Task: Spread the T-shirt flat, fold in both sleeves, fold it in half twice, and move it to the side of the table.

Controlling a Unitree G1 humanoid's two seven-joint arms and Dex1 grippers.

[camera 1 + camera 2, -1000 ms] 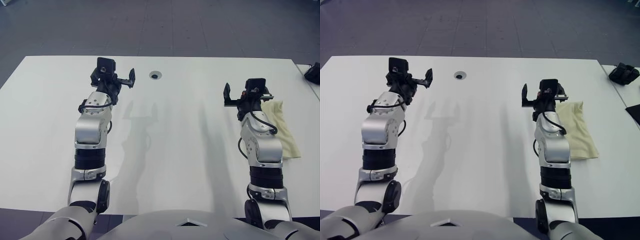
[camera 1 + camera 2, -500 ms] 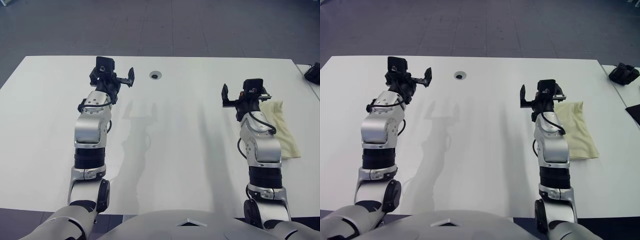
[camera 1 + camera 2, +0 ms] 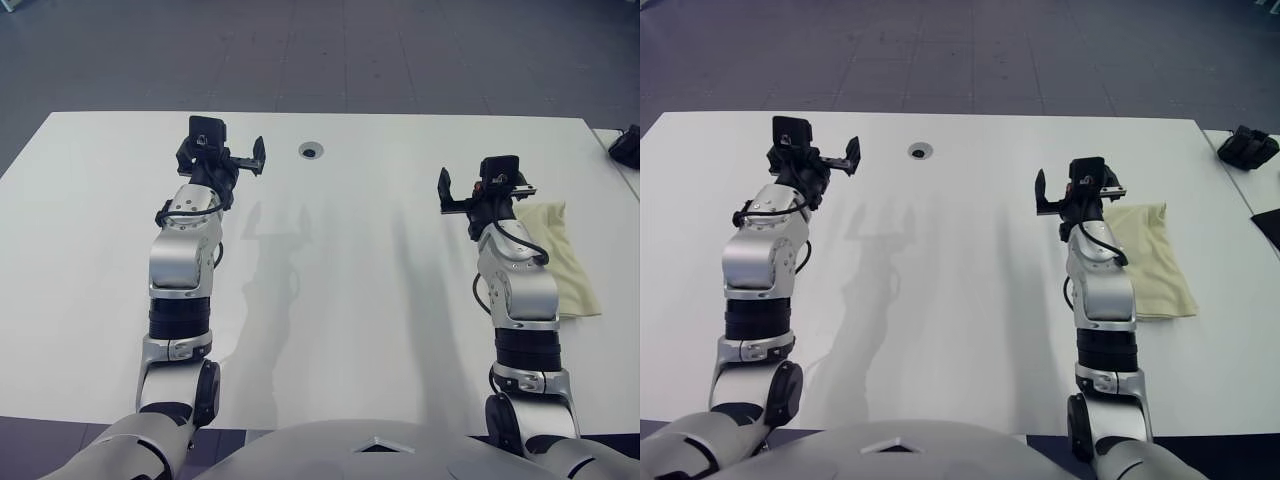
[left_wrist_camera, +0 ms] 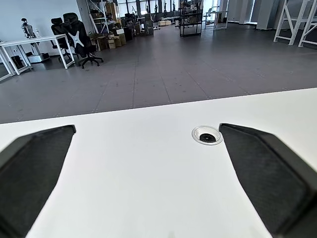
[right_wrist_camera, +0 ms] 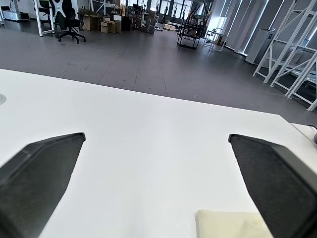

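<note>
Eased the right tool [image 3: 483,192] slightly inward from the folded pale-yellow T-shirt [image 3: 565,265] lying flat by the table's [image 3: 350,300] right edge, left tool [image 3: 222,158] near the cable grommet [image 3: 311,150], both spread wide, empty; probably task finished.

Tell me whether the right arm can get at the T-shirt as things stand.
Probably yes: the T-shirt lies folded on the table close beside the open, empty right gripper, with nothing between them.
</note>
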